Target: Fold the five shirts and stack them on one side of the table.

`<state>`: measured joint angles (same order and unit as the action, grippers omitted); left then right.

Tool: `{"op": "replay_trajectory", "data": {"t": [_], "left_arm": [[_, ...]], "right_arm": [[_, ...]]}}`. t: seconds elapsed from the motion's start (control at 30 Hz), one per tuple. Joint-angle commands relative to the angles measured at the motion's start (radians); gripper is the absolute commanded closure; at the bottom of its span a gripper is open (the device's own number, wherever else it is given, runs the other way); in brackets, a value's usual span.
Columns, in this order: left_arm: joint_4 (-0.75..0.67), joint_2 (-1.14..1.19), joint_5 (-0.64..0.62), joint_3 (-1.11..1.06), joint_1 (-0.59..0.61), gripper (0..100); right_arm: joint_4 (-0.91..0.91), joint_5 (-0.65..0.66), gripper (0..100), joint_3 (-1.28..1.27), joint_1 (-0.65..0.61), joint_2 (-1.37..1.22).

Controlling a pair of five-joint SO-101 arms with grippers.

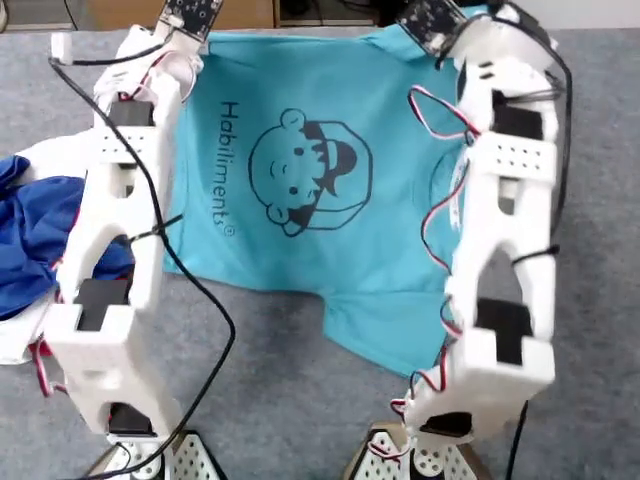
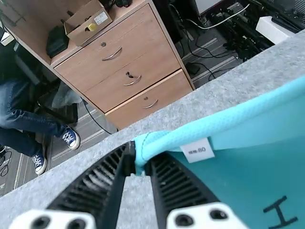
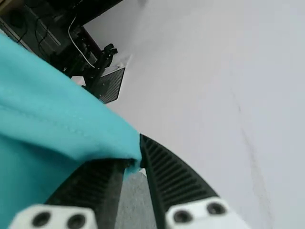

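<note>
A turquoise shirt [image 1: 300,180] with a dark cartoon print lies spread across the grey table, stretched between both arms at the far edge. My left gripper [image 2: 137,160] is shut on a hem corner of the turquoise shirt [image 2: 228,157], close to a small white label [image 2: 197,150]. My right gripper [image 3: 135,164] is shut on another corner of the turquoise shirt [image 3: 47,143]. In the high view the left arm [image 1: 120,220] runs along the shirt's left side and the right arm [image 1: 500,220] lies over its right side. A heap of blue and white shirts [image 1: 35,240] sits at the left edge.
The grey felt table [image 1: 280,400] is bare in front of the shirt, between the two arm bases. Black and red cables [image 1: 200,290] trail over the cloth. Past the table's far edge stands a wooden drawer cabinet [image 2: 124,71], with cables on the floor.
</note>
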<state>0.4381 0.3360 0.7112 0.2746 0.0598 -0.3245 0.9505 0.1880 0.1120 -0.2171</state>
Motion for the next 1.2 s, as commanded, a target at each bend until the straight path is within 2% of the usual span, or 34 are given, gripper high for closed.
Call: {"op": "replay_trajectory", "data": {"t": [0.0, 0.1, 0.17, 0.37, 0.77, 1.0, 1.17], "left_arm": [[-0.017, 0.047, 0.008, 0.107, 0.021, 98], [0.005, 0.082, 0.009, 0.104, 0.021, 98], [0.092, 0.082, 0.021, 0.107, 0.021, 98], [0.385, 0.082, 0.155, 0.112, 0.035, 98], [0.901, 0.082, 0.334, 0.114, 0.08, 98], [1.086, 0.094, 0.41, 0.103, 0.072, 98], [1.157, 0.099, 0.448, 0.101, 0.072, 98]], "right_arm": [[0.023, -0.012, 99.6, 0.142, -0.021, -0.062], [0.012, -0.011, 99.6, 0.154, -0.021, -0.099], [-0.055, -0.008, 99.6, 0.147, -0.021, -0.099], [-0.348, -0.011, 99.6, 0.159, -0.007, -0.087], [-0.945, -0.006, 99.6, 0.157, -0.002, -0.016], [-1.226, -0.006, 99.6, 0.156, -0.004, -0.016], [-1.381, -0.006, 99.6, 0.148, -0.002, -0.015]]}}
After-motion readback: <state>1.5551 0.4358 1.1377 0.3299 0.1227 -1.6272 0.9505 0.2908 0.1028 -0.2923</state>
